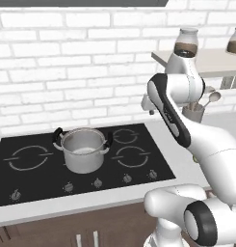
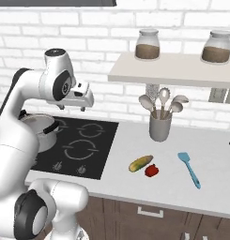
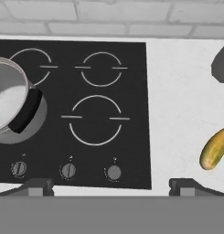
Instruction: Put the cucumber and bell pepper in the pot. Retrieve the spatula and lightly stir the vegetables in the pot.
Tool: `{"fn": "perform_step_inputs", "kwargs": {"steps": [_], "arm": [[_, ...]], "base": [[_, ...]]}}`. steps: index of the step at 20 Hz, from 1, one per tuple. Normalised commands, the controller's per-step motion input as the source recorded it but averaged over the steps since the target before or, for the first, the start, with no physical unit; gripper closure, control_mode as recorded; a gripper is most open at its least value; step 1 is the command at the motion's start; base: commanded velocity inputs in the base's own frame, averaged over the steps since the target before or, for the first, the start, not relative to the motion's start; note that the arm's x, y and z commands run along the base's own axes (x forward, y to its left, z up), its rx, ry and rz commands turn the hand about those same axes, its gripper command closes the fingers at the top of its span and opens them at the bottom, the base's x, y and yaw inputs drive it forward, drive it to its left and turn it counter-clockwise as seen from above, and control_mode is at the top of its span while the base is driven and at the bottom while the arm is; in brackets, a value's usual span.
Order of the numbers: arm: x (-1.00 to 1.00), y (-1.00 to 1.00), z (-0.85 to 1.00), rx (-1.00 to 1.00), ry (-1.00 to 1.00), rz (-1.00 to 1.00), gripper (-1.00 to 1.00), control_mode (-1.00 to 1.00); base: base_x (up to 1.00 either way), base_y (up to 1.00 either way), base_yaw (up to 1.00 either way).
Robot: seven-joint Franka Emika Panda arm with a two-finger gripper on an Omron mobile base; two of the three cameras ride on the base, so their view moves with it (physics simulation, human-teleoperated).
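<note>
The steel pot (image 1: 83, 147) with black side handles stands near the middle of the cooktop and looks empty. On the white counter right of the cooktop lie the yellow-green cucumber (image 2: 141, 163) and, just in front of its right end, the small red bell pepper (image 2: 152, 170). Farther right lies the light blue spatula (image 2: 189, 169). My gripper (image 2: 74, 107) hangs open and empty high over the right side of the cooktop, between pot and vegetables. In the hand view the pot (image 3: 8, 100) is at the left edge and the cucumber (image 3: 215, 148) at the right edge.
A grey utensil holder (image 2: 160, 126) with metal spoons and ladles stands at the back of the counter. Above it a shelf (image 2: 182, 70) carries two glass jars. The black cooktop (image 1: 138, 169) has knobs along its front. A white brick wall closes the back.
</note>
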Motion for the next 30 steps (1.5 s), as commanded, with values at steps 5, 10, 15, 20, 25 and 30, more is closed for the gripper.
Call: {"fn": "perform_step_inputs", "kwargs": {"steps": [5, 10, 15, 20, 25, 30], "arm": [[-0.05, -0.43, -0.53, 0.00, 0.06, -0.13, -1.00, -1.00], [-0.08, -0.37, -0.46, 0.00, 0.04, -0.18, -1.00, -1.00], [-0.11, -0.32, -0.56, 0.00, 0.00, -0.20, -1.00, -1.00], [-0.05, -0.37, -0.74, -0.08, -0.05, -0.27, -1.00, -1.00], [-0.01, -0.53, -0.72, -0.15, -0.05, -0.29, -1.00, -1.00], [0.06, -0.66, -0.35, -0.07, 0.00, -0.21, -1.00, -1.00]], "base": [[0.00, 0.00, 0.00], [0.00, 0.00, 0.00], [0.00, 0.00, 0.00], [0.00, 0.00, 0.00], [0.00, 0.00, 0.00], [0.00, 0.00, 0.00]]}}
